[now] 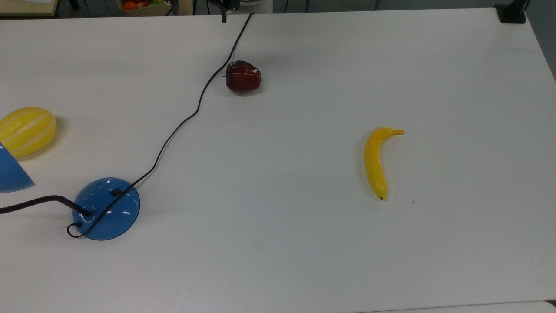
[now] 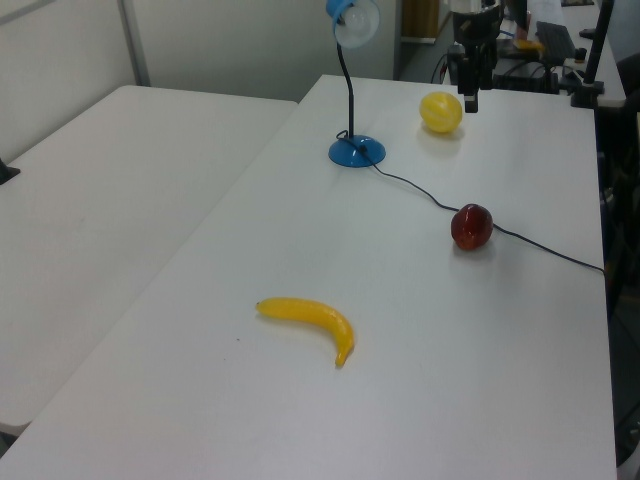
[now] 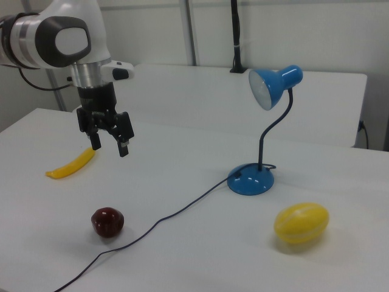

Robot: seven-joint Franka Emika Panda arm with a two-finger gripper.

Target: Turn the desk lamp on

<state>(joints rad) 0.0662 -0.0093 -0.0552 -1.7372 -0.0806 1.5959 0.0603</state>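
The desk lamp stands near the top view's left edge on a glossy blue dome base (image 1: 106,208) with a small black switch (image 1: 116,191) on top. A black flexible neck (image 3: 273,131) rises to the blue cone shade (image 3: 273,85). Its thin black cord (image 1: 191,115) runs across the table past a red apple. My gripper (image 3: 109,145) hangs open and holds nothing. It is above the table, well to the right view's left of the lamp. In the left view the gripper (image 2: 465,90) hovers nearer the camera than the yellow melon.
On the white table (image 1: 304,243) lie a dark red apple (image 1: 243,77), a yellow banana (image 1: 377,161) and a yellow striped melon (image 1: 26,130) close to the lamp shade. A second white table (image 2: 90,200) adjoins on the left view's left.
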